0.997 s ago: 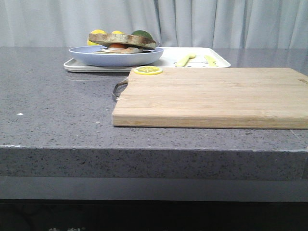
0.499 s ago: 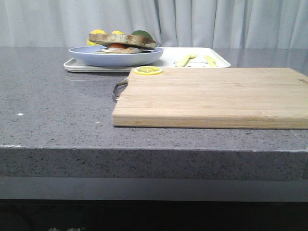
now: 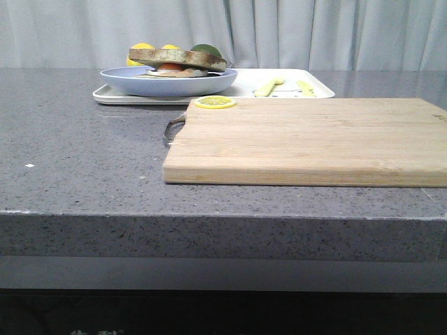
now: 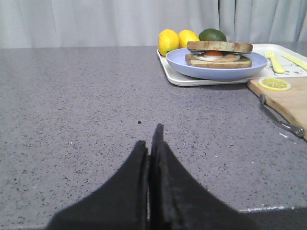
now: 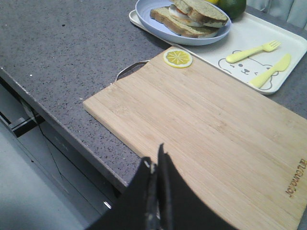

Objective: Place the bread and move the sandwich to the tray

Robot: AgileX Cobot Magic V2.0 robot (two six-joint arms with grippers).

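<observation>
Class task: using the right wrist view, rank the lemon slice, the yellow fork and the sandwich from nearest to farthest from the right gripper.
1. Lemon slice, on the cutting board's far corner, nearest the right gripper, whose jaws are shut.
2. Yellow fork, on the white tray beyond the board.
3. Sandwich, on the blue plate on the tray, farthest; only slightly past the fork.

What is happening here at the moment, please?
Nothing is being handled right now. The sandwich, with its top bread already on, sits on a blue plate that rests on the white tray, next to a yellow fork and knife. A lemon slice lies on a corner of the wooden cutting board. The left claw and the right claw are both shut and hold nothing.
</observation>
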